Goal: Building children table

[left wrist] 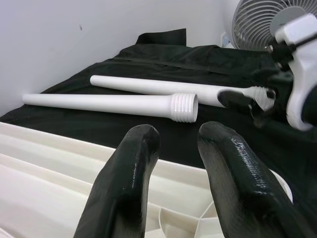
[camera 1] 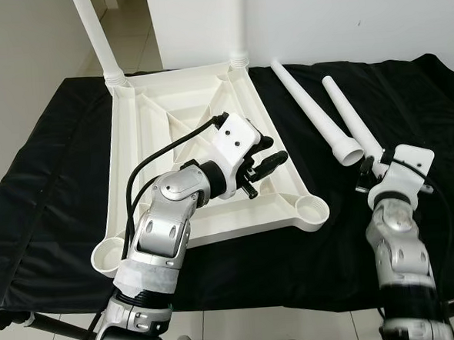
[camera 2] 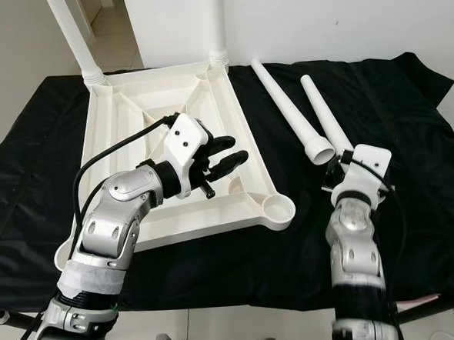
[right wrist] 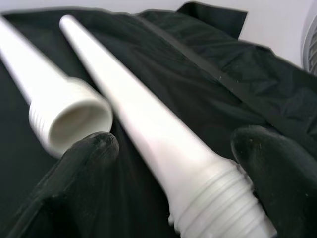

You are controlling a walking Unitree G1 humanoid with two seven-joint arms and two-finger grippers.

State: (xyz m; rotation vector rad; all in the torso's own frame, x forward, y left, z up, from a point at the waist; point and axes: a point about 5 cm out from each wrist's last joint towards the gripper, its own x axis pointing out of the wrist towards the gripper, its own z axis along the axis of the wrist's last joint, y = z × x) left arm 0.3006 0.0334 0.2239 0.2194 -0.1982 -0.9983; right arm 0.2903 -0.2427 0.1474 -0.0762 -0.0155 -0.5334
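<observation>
The white children's table top [camera 1: 170,119] lies upside down on a black cloth [camera 1: 57,165]. Two white legs [camera 1: 95,31] [camera 1: 236,23] stand screwed into its far corners. The near corner sockets [camera 1: 313,209] [camera 1: 109,254] hold nothing. Two loose legs [camera 1: 308,107] [camera 1: 347,109] lie on the cloth to the right of the top. My left gripper [camera 1: 272,152] hovers open over the top's near right part, nothing between its fingers [left wrist: 129,168]. My right gripper [right wrist: 178,144] is open, its fingers straddling the threaded end of the right loose leg [right wrist: 148,124].
The cloth-covered surface ends at a front edge close to my body, with tiled floor below. A white wall runs behind it. A grey fan [left wrist: 262,20] stands off to the right beyond the cloth. Bare cloth lies to the right of the loose legs.
</observation>
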